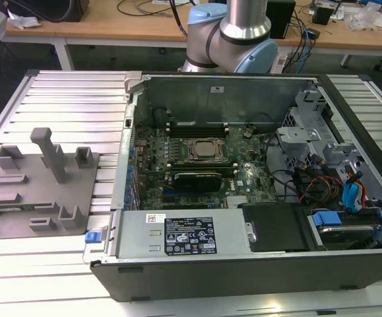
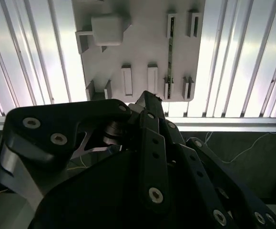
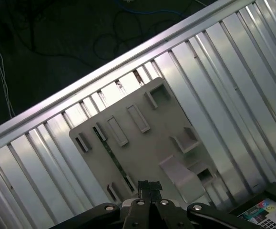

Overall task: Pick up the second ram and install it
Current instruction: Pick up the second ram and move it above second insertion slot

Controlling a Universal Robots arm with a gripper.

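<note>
The second ram, a thin green circuit-board stick, stands on edge between paired holders of the grey plastic fixture tray, at nine o'clock from the open black computer case in the exterior view, offering its top edge to the closed, empty black pincer hovering above.

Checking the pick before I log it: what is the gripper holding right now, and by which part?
Nothing. The gripper hangs empty, fingers together, over the grey fixture tray, and the second ram sits in that tray.
</note>
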